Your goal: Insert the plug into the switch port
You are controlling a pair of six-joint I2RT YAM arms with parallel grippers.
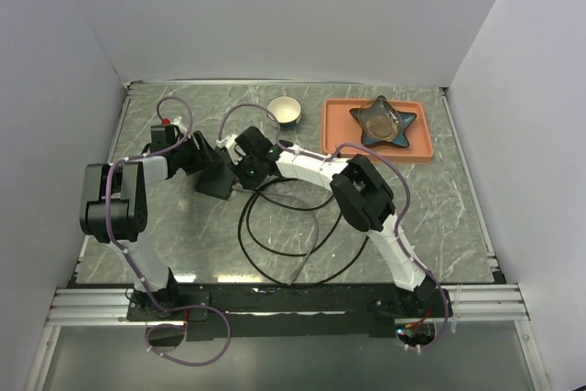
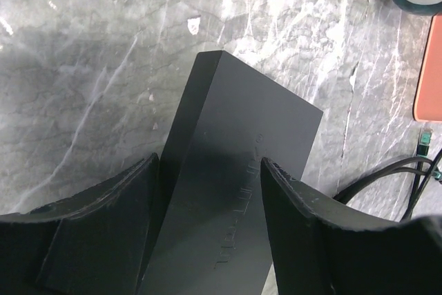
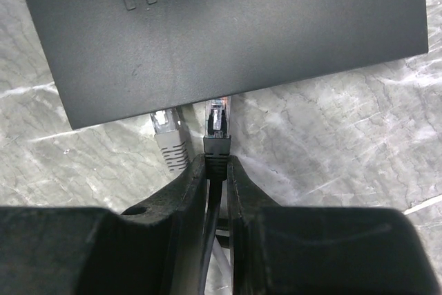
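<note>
My left tool (image 2: 209, 165) is part open over the switch (image 2: 242, 129). One finger is by the left long side and the other over the lettered top of the black box, which runs out ahead of my fingertips over the marbled worktop (image 2: 103, 67), one corner pointing away from me.

Just to the right of that tool, my right tool (image 3: 217, 167) faces the switch's other end. Its fingers are pressed together on the plug (image 3: 217, 129), gripping it at its black boot. The clear tip sticks out ahead of the fingertips and reaches the switch's near edge. The port face is hidden beneath the lettered top, so I cannot tell whether the tip is inside a port. Just left of my plug, a grey plug (image 3: 169, 139) meets the same edge.

Behind the right tool a black cable (image 1: 241, 226) loops across the worktop. Beyond both tools stands a small bowl (image 1: 285, 111), and further right is an orange tray (image 1: 334, 135) holding a star-shaped dish (image 1: 385, 122).
</note>
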